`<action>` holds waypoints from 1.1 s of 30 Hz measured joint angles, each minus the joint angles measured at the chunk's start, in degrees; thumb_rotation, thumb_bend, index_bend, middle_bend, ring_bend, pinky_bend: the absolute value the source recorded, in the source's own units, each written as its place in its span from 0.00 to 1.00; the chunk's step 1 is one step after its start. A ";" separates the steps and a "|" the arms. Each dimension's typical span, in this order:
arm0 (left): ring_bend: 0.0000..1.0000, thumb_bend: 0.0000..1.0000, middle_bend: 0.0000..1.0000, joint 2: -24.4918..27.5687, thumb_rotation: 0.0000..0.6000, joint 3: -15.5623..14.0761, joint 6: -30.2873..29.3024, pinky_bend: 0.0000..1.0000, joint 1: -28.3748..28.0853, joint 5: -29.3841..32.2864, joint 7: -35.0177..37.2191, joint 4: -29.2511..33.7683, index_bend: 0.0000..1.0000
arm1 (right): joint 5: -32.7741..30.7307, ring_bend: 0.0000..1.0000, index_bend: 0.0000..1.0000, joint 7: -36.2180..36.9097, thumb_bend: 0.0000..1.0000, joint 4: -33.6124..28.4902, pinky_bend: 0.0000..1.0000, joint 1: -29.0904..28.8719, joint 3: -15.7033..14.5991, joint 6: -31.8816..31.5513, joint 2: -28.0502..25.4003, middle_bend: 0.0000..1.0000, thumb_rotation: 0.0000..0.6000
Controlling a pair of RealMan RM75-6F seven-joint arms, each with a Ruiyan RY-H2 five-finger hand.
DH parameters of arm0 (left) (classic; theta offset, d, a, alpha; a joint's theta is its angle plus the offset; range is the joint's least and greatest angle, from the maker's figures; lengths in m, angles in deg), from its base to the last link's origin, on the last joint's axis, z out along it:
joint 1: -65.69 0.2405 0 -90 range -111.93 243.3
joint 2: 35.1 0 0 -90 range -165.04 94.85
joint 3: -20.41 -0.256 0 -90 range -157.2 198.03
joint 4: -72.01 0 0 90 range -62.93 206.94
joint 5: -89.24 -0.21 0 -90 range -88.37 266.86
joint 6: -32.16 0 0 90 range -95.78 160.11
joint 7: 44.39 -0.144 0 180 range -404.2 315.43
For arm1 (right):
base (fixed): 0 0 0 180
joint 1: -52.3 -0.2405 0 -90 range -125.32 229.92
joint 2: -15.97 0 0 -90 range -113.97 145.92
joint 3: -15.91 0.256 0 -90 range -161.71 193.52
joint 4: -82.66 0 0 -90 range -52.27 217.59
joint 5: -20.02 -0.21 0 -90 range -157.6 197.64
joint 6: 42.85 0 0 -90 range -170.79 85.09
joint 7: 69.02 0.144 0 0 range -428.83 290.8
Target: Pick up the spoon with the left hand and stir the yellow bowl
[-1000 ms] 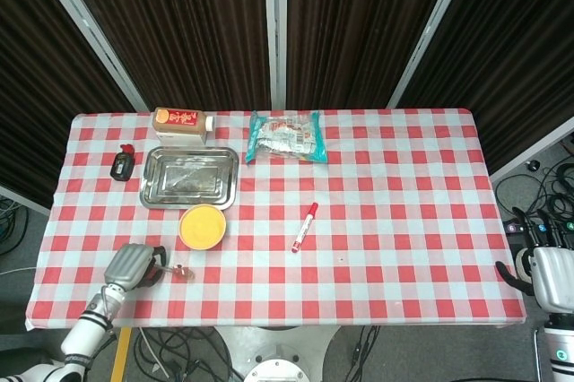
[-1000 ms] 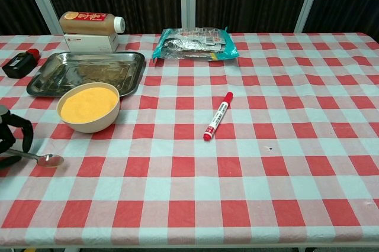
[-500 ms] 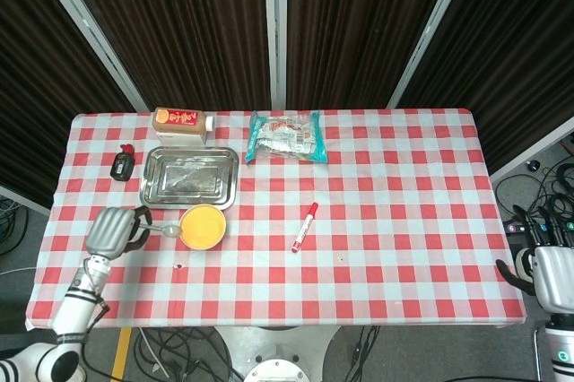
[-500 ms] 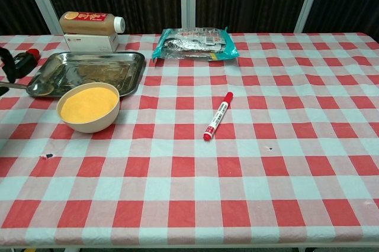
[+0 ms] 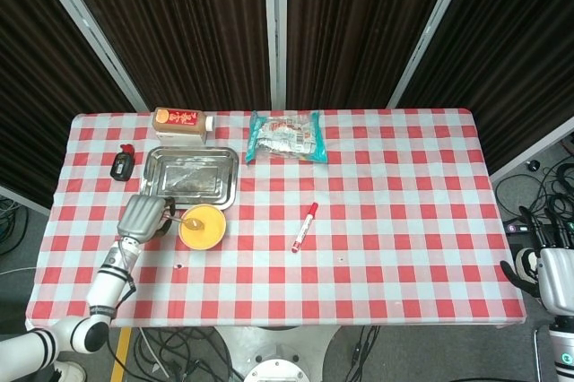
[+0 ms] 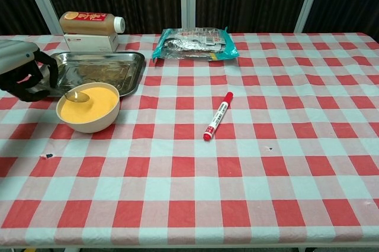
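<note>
The yellow bowl [image 5: 203, 227] [image 6: 89, 107] stands on the checked table just in front of a steel tray. My left hand [image 5: 142, 216] [image 6: 23, 74] hovers at the bowl's left side and holds the metal spoon [image 5: 184, 219] [image 6: 76, 96]. The spoon's head lies over the left part of the bowl's yellow contents; I cannot tell whether it dips in. My right hand [image 5: 552, 273] shows only in the head view, off the table's right edge, fingers apart, holding nothing.
The steel tray [image 5: 190, 176] [image 6: 89, 70] sits behind the bowl, with a brown bottle on a box [image 5: 182, 122] [image 6: 90, 29] further back and a black-red object [image 5: 122, 163] at the tray's left. A foil packet [image 5: 287, 136] and a red marker [image 5: 304, 227] [image 6: 218, 115] lie mid-table.
My left hand has carried the spoon from the table's front left corner up and to the right. The spoon's head now lies over the bowl. The right hand stays put.
</note>
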 measured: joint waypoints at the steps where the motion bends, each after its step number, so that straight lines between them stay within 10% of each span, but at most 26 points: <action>1: 0.92 0.41 0.94 0.00 1.00 -0.15 0.09 1.00 -0.10 -0.03 -0.05 0.11 0.55 | -0.01 0.06 0.08 0.02 0.14 0.02 0.14 0.00 0.02 -0.02 0.04 0.24 1.00; 9: 0.92 0.40 0.92 1.53 1.00 -0.64 0.34 1.00 -0.47 0.28 -0.26 2.58 0.43 | -0.04 0.06 0.08 0.23 0.14 -0.03 0.14 0.15 0.12 -0.27 -0.04 0.24 1.00; 33: 0.92 0.33 0.93 3.49 1.00 -1.27 5.10 1.00 -4.14 4.73 -2.91 3.50 0.55 | -0.44 0.06 0.08 1.43 0.14 0.99 0.15 0.62 0.09 -0.36 0.32 0.24 1.00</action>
